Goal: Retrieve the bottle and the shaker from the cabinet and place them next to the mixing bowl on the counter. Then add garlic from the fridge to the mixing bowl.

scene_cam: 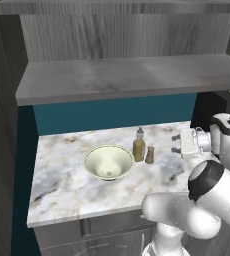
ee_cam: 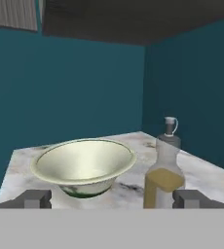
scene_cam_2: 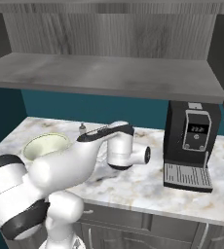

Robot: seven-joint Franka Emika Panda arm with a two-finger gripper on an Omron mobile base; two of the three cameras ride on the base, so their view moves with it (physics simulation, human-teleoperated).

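Note:
The mixing bowl point(scene_cam: 108, 162) point(scene_cam_2: 45, 144) point(ee_cam: 84, 163) stands on the marble counter point(scene_cam: 62, 185). Just right of it is the amber bottle point(scene_cam: 139, 145) point(ee_cam: 163, 177), whose cap pokes out behind my arm point(scene_cam_2: 82, 127). The small tan shaker point(scene_cam: 149, 155) stands beside the bottle. My gripper point(scene_cam: 176, 143) point(ee_cam: 111, 199) hovers a little right of the shaker, open and holding nothing, pointing at the bottle and bowl. The grey cabinet shelf point(scene_cam: 127, 77) point(scene_cam_2: 109, 73) hangs bare above the counter. The fridge and the garlic are out of view.
A black coffee machine point(scene_cam_2: 189, 146) point(scene_cam: 227, 107) stands on the counter to the right. A teal wall point(ee_cam: 84, 87) backs the counter. Grey drawers point(scene_cam: 97, 230) run below the counter's front edge.

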